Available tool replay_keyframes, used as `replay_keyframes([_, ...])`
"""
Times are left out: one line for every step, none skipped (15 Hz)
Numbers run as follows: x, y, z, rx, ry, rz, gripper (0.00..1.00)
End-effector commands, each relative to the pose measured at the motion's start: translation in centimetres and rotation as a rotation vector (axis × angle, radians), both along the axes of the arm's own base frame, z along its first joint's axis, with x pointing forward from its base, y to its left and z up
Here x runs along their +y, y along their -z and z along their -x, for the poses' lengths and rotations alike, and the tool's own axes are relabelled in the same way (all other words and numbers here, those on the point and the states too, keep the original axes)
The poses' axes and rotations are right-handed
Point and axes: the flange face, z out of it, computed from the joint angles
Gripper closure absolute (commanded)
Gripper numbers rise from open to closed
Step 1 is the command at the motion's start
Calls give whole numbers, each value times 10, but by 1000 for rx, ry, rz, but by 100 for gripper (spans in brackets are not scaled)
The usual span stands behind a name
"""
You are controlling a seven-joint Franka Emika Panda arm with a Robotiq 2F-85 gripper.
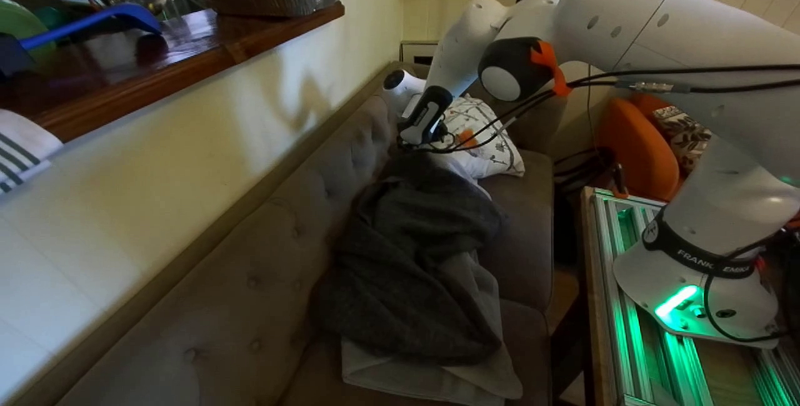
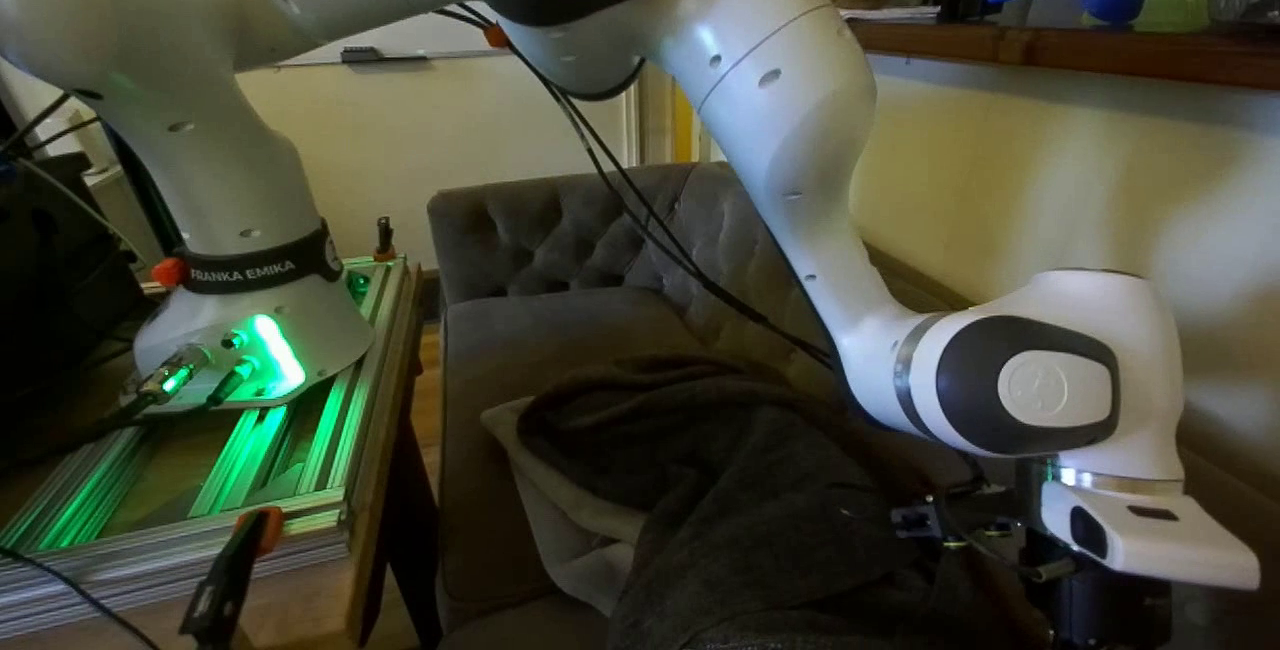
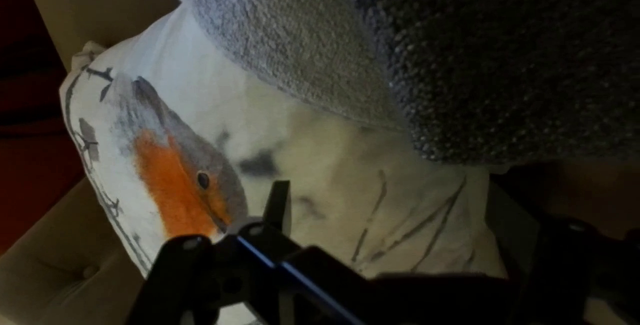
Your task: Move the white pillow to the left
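The white pillow (image 1: 505,157) rests at the far end of the sofa in an exterior view, partly behind the arm. Thin dark branches and an orange-breasted bird mark the pillow (image 3: 330,160) in the wrist view, where grey cloth covers its upper side. My gripper (image 3: 386,190) stands wide open over it, one finger above the printed fabric and one by its right edge. Whether either finger touches the pillow I cannot tell. In an exterior view the dark gripper body (image 2: 1110,610) shows at the bottom edge, fingertips out of frame; no pillow shows there.
A dark grey blanket (image 1: 425,237) lies heaped beside the pillow, over a lighter grey cloth (image 1: 431,378). The tufted sofa back (image 1: 250,293) runs along the wall close to the wrist. A wooden counter (image 1: 206,75) juts above it. An orange armchair (image 1: 637,143) stands beyond the sofa.
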Motion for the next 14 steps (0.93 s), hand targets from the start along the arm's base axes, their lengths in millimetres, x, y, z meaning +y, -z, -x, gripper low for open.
replay_keyframes([-13,28,-8,-30,-25,-17,0])
replay_keyframes([-16,33,-8,-33,-28,-21,0])
replay_keyframes([-17,38,-8,-41,-21,-16,0])
replay_keyframes([-21,43,-7,-47,-2,-11,0])
replay_keyframes([-24,47,-6,-49,3,-11,0])
replay_keyframes([-26,51,-5,-52,15,-4,0])
replay_keyframes([-25,40,1,-51,25,0,0])
replay_keyframes([-26,42,1,-53,34,1,0])
replay_keyframes([-26,43,2,-57,46,-3,0])
replay_keyframes([-26,43,1,-60,51,2,6])
replay_keyframes([-25,42,1,-62,57,6,28])
replay_keyframes([-25,42,1,-66,61,10,30])
replay_keyframes([-25,41,0,-66,65,13,32])
replay_keyframes([-24,41,0,-68,68,17,39])
